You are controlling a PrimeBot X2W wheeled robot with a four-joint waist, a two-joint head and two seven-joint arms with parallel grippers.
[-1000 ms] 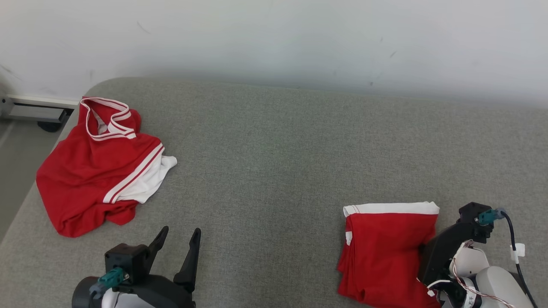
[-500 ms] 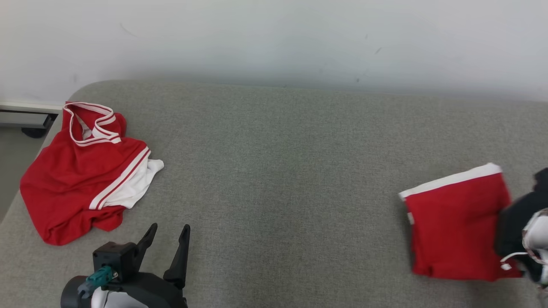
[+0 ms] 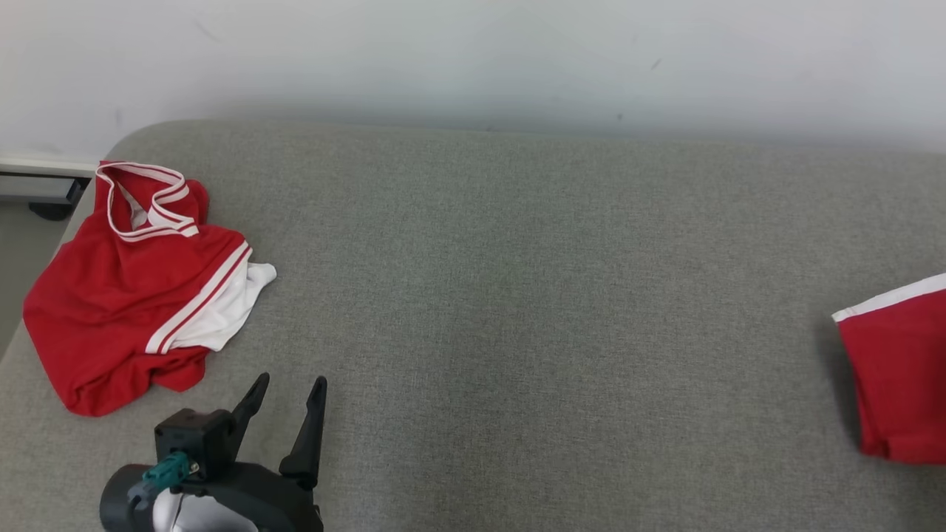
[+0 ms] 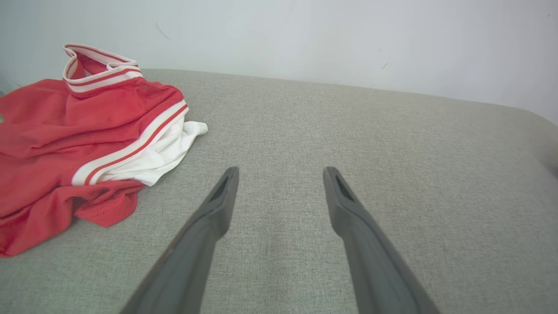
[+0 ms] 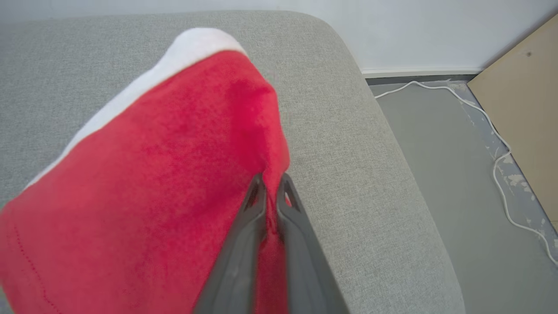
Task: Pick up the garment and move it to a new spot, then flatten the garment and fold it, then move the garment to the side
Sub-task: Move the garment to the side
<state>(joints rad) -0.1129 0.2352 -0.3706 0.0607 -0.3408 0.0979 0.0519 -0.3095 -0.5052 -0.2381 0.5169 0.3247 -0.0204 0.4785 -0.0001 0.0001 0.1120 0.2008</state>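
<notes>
The folded garment [image 3: 898, 369], red with a white band along its far edge, lies at the right edge of the head view, cut off by the frame. In the right wrist view my right gripper [image 5: 271, 182] is shut on the right edge of the garment [image 5: 144, 183], near the right end of the grey cushion. My left gripper [image 3: 287, 386] stands open at the lower left over bare cushion, nothing between its fingers [image 4: 220, 196]; it is open in the left wrist view [image 4: 281, 174] too.
A second red and white garment [image 3: 126, 295] lies crumpled at the cushion's left end, just left of my left gripper [image 4: 78, 139]. The grey cushion [image 3: 517, 281] meets a white wall behind. Beyond its right end are floor, a white cable [image 5: 492, 144] and a brown board [image 5: 523, 104].
My right gripper has dragged the folded garment to the right, toward the cushion's right end, and left the head view. The head camera shifted slightly. The left gripper stayed open in place.
</notes>
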